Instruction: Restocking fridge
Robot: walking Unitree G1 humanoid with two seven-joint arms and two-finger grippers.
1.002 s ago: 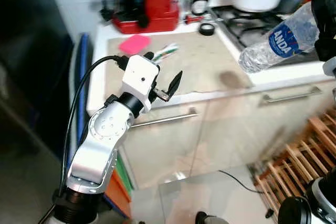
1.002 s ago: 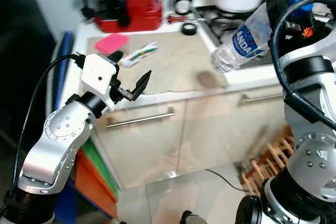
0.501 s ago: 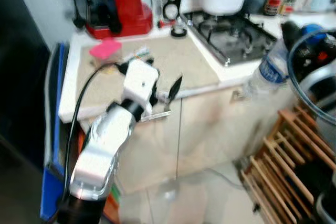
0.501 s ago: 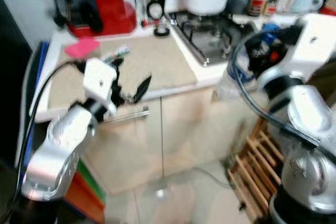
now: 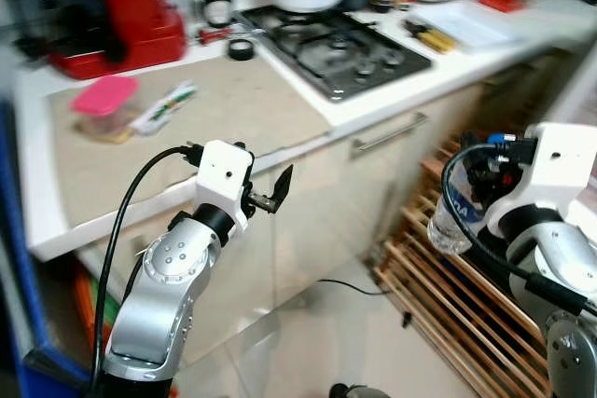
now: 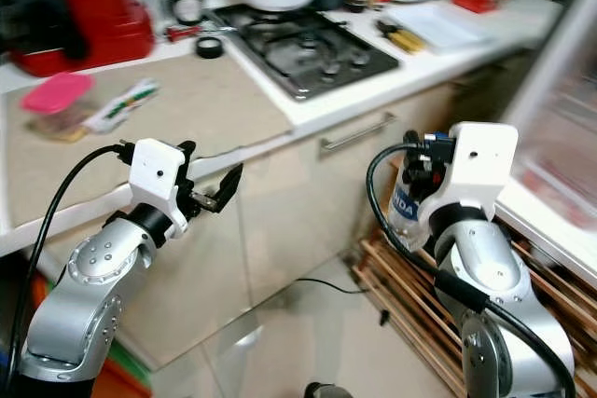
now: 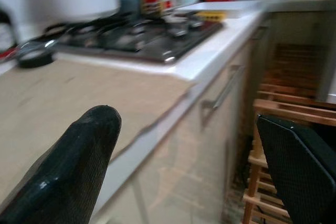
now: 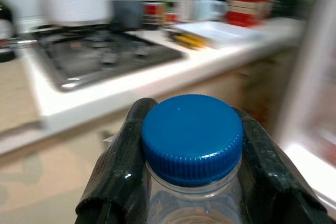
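The robot's silver left arm is rising from the lower left, bent at the elbow, with its white wrist block tilted up and a black cable looping along its side. Its left pincer (image 5: 270,188) is pointing forward with the two long black fingers (image 7: 68,166) standing well apart, nothing between them. The silver right arm is folding up from the lower right, forearm raised and the white wrist block held at chest height, a black cable curling beneath it. The right pincer (image 8: 191,145) is gripping just below the blue cap of a clear plastic water bottle (image 6: 407,216), one black finger pressing on each side of the neck, the bottle hanging down from it.
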